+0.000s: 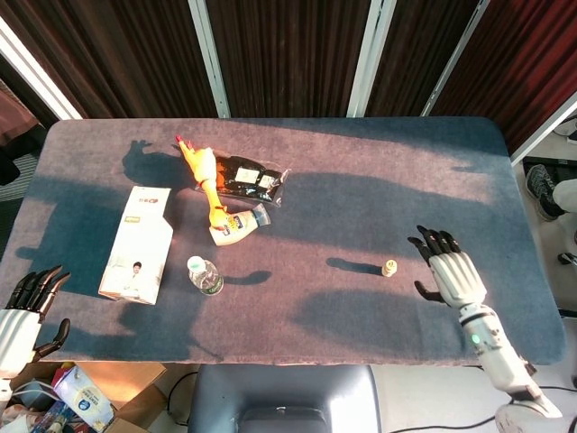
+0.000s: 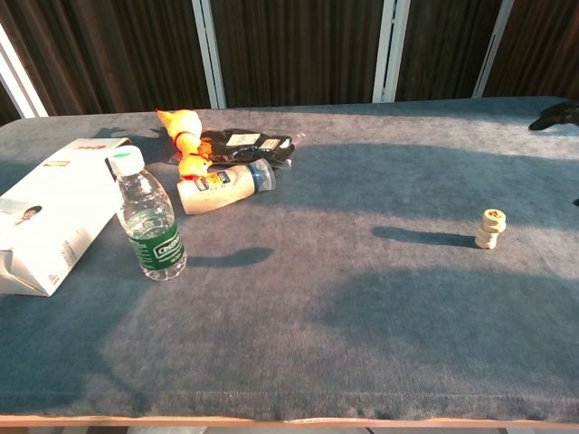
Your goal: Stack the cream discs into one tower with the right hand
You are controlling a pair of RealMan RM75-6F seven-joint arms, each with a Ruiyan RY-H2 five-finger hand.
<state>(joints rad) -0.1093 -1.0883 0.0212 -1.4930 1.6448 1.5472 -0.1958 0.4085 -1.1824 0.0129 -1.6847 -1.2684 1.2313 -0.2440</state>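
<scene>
Two camera views show the same grey felt-covered bench (image 1: 361, 162).

From the head view, a small tower of cream discs (image 1: 389, 268) stands upright on the right half of the bench, with a dark shadow stretching to its left. The right hand (image 1: 453, 273) is raised above the bench near the tower, to its right, not touching it; its dark fingers are spread apart and it holds nothing. The left hand (image 1: 22, 307) is at the lower left corner, reaching over the edge of the bench, fingers apart and also empty. On the left half of the bench are a white rectangular carton with a printed picture (image 1: 138, 244), a clear plastic water bottle with a pale green cap (image 1: 204, 274) standing near the carton, a yellow rubber chicken toy (image 1: 203, 176), a black flat plastic packet (image 1: 251, 179) touching the chicken, and a small cream-coloured bottle lying on its side (image 1: 238, 224).

From the chest view, the cream disc tower (image 2: 489, 229) stands alone at the right, its discs slightly uneven one over another. Only dark fingertips (image 2: 559, 114) of the right hand show at the right edge, well above the tower. The water bottle (image 2: 147, 217) stands upright in front, the carton (image 2: 50, 212) beside it on the left, and the chicken (image 2: 183, 136), the black packet (image 2: 246, 143) and the lying bottle (image 2: 222, 188) are grouped behind.
</scene>
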